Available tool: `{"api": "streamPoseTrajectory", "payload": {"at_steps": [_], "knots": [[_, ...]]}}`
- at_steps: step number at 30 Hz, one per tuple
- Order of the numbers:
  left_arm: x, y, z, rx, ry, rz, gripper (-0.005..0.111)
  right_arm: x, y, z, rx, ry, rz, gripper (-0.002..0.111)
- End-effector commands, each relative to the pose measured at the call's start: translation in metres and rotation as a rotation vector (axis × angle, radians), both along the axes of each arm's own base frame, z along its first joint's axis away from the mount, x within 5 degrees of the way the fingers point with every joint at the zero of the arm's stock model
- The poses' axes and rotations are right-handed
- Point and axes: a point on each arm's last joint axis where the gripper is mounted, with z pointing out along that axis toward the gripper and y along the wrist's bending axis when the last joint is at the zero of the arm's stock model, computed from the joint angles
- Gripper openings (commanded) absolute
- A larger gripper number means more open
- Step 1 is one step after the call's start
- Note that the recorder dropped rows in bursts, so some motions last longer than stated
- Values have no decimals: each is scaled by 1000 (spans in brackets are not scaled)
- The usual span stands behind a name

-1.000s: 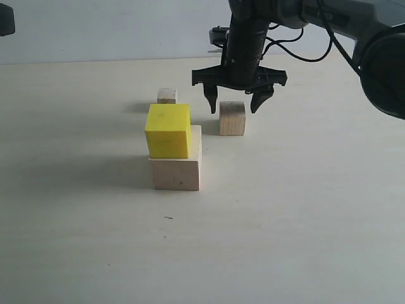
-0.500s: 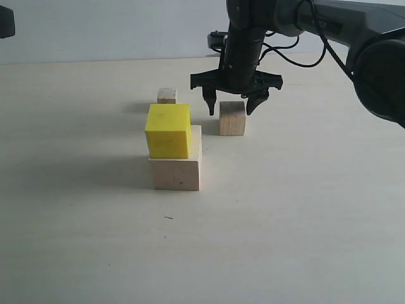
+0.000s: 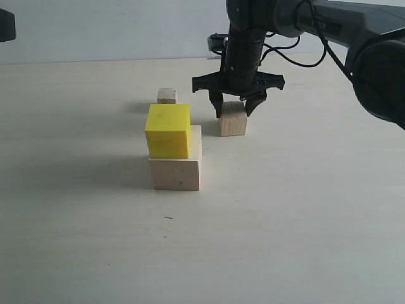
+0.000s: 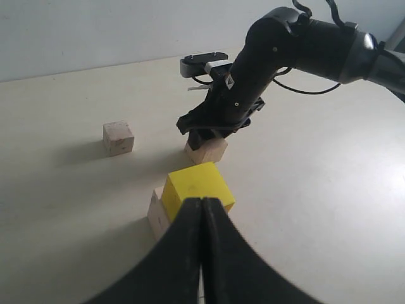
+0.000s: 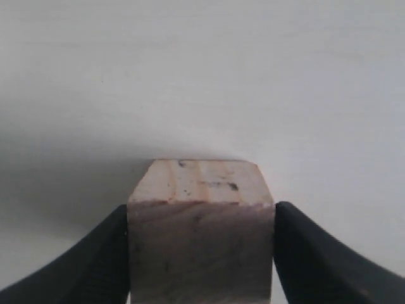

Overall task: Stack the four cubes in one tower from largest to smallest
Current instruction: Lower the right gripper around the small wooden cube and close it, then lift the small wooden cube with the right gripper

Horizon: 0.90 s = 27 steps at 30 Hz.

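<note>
A: The right gripper (image 3: pixel 233 109) is down over the small wood cube (image 3: pixel 232 121), a finger pressed flat to each side, cube on the table (image 3: pixel 285 215). That looks clamped to me.

B: Agreed, the wrist view shows both pads flush. Where does it go?

A: Onto the yellow cube (image 3: pixel 168 131), which sits a little off-centre on the large wood cube (image 3: pixel 177 174). I'd lift straight up, clear the yellow top, and centre over yellow, not over the base.

B: And set down level before letting go, or the stack may slide. The tiny cube (image 3: pixel 167 95)?

A: Waiting behind the stack, well clear. The left gripper (image 4: pixel 202 206) hangs empty, fingers together.

B: Surface?

A: Pale, matte, flat tabletop, a plain light wall (image 3: pixel 95 28) behind. Nothing else near.
</note>
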Motion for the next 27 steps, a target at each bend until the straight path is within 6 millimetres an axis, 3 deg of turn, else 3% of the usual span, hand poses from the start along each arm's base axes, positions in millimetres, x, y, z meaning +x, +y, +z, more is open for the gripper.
{"api": "streamPoseTrajectory", "payload": {"at_steps": [1,7,11,13,17,21,27], "knots": [[-1,0,0,3,2,-3,0,2,-2,-16,-29,29,18,59],[-1,0,0,3,2,-3,0,5,-1,-14,-21,6,33,56],[-1,0,0,4,0,-2,0,7,-1,0,-28,-15,61,23],[-1,0,0,5,2,-3,0,8,0,25,-11,-69,98,0],[-1,0,0,5,4,-4,0,0,-3,80,20,-171,189,0],[-2,0,-1,14,12,-10,0,-21,-5,119,116,-262,250,0],[-3,1,-3,33,20,-16,0,-54,-26,125,101,-395,396,0]]}}
